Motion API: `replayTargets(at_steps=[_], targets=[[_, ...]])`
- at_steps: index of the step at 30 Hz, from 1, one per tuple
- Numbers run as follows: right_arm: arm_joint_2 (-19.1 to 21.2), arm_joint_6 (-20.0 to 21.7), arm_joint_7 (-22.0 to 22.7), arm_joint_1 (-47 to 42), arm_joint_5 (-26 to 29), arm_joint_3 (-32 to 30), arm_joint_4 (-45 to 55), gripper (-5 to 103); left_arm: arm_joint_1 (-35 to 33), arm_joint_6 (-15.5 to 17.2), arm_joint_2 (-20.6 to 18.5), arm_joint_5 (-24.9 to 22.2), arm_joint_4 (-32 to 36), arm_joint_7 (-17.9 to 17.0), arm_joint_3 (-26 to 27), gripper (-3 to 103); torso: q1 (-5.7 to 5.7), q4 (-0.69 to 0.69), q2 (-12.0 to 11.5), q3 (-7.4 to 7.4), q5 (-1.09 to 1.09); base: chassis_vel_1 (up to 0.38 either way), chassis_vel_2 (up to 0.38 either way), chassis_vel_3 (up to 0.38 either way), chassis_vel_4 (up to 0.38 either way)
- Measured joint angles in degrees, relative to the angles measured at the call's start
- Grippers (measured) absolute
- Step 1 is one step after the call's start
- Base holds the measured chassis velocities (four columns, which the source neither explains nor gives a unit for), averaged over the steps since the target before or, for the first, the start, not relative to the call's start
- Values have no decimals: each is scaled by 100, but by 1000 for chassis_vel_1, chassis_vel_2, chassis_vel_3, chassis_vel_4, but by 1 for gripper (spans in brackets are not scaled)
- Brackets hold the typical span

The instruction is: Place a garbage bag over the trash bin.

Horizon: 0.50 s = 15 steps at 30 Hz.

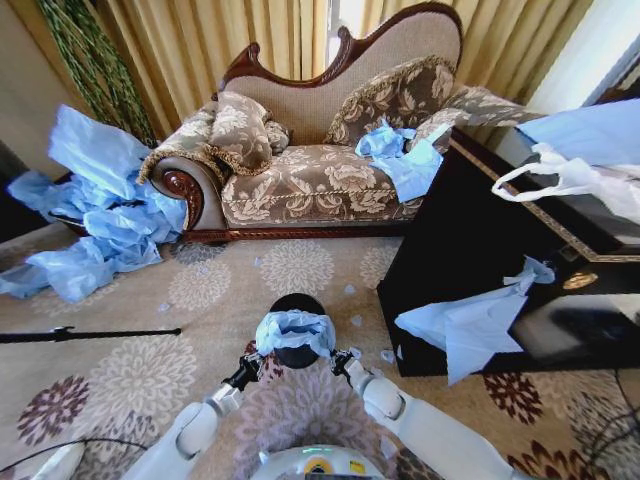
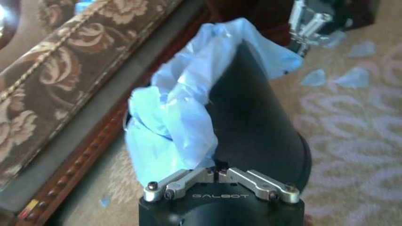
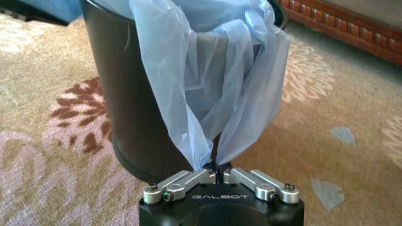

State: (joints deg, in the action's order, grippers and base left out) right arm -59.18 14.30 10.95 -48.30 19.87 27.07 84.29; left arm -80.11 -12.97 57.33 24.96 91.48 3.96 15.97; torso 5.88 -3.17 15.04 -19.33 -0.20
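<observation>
The trash bin [image 1: 298, 356] stands upright on the carpet just in front of me, small, black and glossy. The light-blue garbage bag [image 1: 293, 330] is bunched over its mouth and hangs down both sides. My left gripper [image 1: 250, 366] is up at the bin's left rim, shut on a hanging fold of the garbage bag [image 2: 176, 117], beside the bin's wall [image 2: 257, 122]. My right gripper [image 1: 341, 361] is at the bin's right side, its fingertips [image 3: 217, 173] shut on the bag's lower edge [image 3: 213, 80], which drapes down the bin [image 3: 125, 108]. The right gripper [image 2: 308, 26] also appears beyond the bin in the left wrist view.
A patterned sofa [image 1: 320, 170] stands behind the bin with blue bags [image 1: 400, 155] on it. More blue bags [image 1: 100, 220] lie heaped at left. A black cabinet [image 1: 470, 250] at right carries a white handled bag [image 1: 560, 178]. A black rod [image 1: 90, 333] and plastic scraps [image 1: 357, 321] lie on the carpet.
</observation>
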Motion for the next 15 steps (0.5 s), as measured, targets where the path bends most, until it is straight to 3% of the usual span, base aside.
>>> replayTargets(at_steps=[3,5,8,15], targets=[[-61,-5,6,28,-10,1,-94,0,55,-158,-1,189,-149,42,6,0,0,0,0,0,0,0,0,0,0],[-162,-22,26,77,-56,-7,-243,0,129,-478,-11,486,-359,103,48,0,0,1,0,0,0,0,0,0,0],[-189,-22,34,126,-74,-3,-259,0,150,-699,-113,544,-361,268,69,0,0,0,0,0,0,0,0,0,0],[-289,-41,28,229,-145,74,-454,0,351,-890,-160,664,-561,533,36,0,0,0,0,0,0,0,0,0,0]])
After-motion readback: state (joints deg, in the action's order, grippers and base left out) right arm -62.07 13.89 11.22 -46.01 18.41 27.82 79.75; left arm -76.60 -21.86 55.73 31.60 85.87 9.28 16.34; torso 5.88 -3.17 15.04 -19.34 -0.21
